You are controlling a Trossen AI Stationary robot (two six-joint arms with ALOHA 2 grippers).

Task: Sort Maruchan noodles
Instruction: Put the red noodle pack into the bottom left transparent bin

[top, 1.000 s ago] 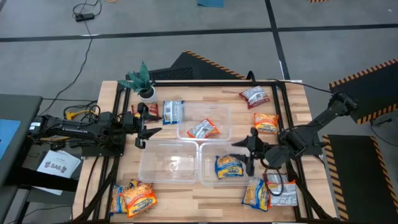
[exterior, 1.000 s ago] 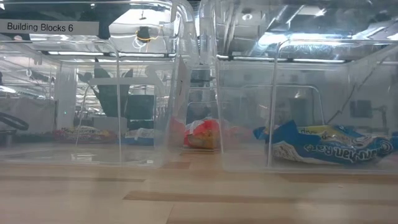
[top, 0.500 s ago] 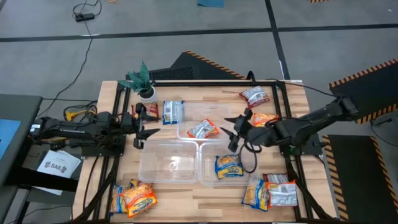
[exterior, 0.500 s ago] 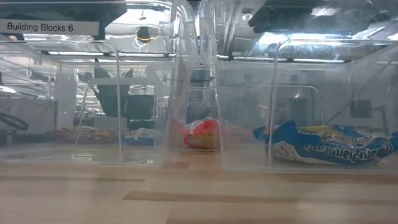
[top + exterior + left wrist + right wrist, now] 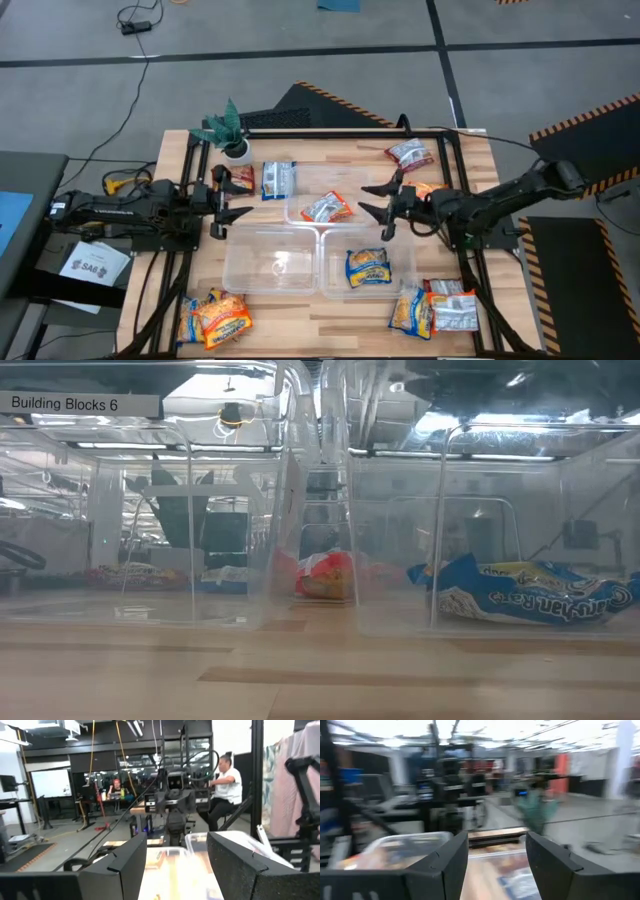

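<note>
Three clear tubs stand mid-table. The far tub [image 5: 328,192] holds a red Maruchan packet [image 5: 326,208]. The near right tub [image 5: 365,268] holds a yellow-and-blue packet [image 5: 368,267]. The near left tub [image 5: 272,262] has nothing in it. My right gripper [image 5: 372,200] hangs open and level at the far tub's right side, above the table, with nothing between its fingers. My left gripper [image 5: 238,194] hovers open at the table's left, pointing toward the tubs. Loose packets lie around the tubs: a blue-and-silver one [image 5: 278,178], a red-and-white one [image 5: 410,153], and an orange one [image 5: 432,190] partly under my right arm.
Orange packets [image 5: 215,318] lie at the near left corner, and more packets [image 5: 432,308] at the near right. A small potted plant [image 5: 230,130] stands at the far left corner. A dark frame [image 5: 440,135] borders the table. People sit in the room beyond [image 5: 225,785].
My right gripper has swung from beside the near right tub toward the table's far edge and a little left, and now stands by the far tub's right side. It has tipped up to point level. Its fingers stay open. The packets have not moved.
</note>
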